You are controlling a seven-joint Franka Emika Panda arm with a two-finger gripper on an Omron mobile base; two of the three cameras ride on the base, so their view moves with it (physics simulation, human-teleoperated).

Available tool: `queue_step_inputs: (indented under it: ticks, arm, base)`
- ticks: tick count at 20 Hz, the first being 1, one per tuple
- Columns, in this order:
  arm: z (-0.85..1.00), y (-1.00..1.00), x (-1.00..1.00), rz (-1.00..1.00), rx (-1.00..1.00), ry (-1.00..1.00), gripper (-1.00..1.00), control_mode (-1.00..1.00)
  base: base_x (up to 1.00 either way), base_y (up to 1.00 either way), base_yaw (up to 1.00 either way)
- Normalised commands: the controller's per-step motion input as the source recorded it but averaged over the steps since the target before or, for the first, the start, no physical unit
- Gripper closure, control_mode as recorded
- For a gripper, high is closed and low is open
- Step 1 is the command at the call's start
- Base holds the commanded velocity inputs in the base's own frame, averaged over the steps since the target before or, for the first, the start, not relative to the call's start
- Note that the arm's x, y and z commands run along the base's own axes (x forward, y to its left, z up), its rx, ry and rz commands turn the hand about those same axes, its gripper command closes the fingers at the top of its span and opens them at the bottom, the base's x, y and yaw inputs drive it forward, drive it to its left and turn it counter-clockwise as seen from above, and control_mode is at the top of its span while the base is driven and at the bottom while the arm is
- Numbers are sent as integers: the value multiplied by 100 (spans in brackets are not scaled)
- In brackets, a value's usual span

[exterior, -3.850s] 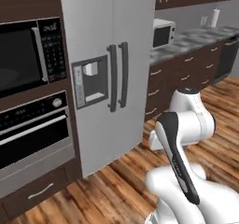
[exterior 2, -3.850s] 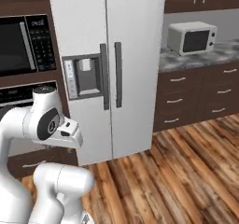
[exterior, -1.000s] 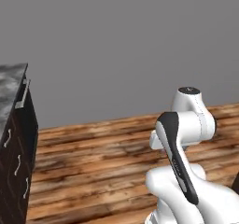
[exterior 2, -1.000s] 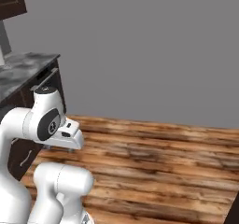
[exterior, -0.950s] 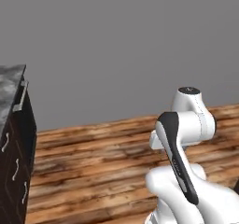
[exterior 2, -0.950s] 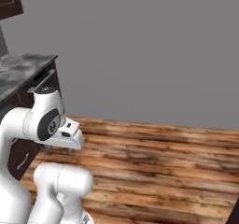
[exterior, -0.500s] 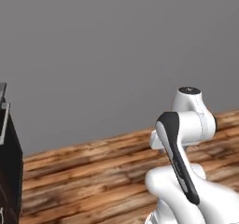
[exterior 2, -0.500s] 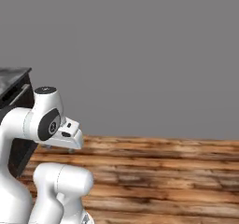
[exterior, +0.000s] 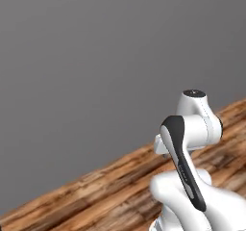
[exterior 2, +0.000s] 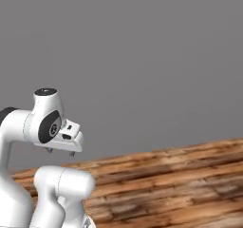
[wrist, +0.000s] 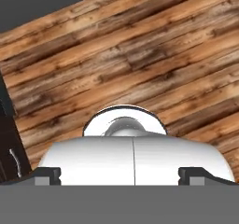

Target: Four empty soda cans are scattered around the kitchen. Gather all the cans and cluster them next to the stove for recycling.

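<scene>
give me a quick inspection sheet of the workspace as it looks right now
surface: wood plank floor; no counter in front of the base
job's things: nothing seen
clutter: nothing seen
grippers: gripper open, its two dark tips apart at the bottom of the hand view, holding nothing; arm folded close above the base
cables: nothing seen
surroundings: plain grey wall ahead in both base views; edge of a dark cabinet at the left of the hand view
</scene>
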Motion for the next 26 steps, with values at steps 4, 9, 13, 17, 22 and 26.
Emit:
queue_step_inputs:
  ticks: [4, 9, 13, 17, 22, 26]
  arm:
    - [0, 0, 0, 0, 0, 0, -100, 100]
    - [0, 0, 0, 0, 0, 0, -100, 100]
    - [0, 0, 0, 0, 0, 0, -100, 100]
    - [0, 0, 0, 0, 0, 0, -100, 100]
    - [0, 0, 0, 0, 0, 0, -100, 100]
    - [0, 0, 0, 0, 0, 0, -100, 100]
  base:
    - [100, 93, -50]
    - [100, 93, -50]
    - [100, 71, -56]
    - [93, 36, -63]
    - [91, 9, -61]
    - [97, 0, -58]
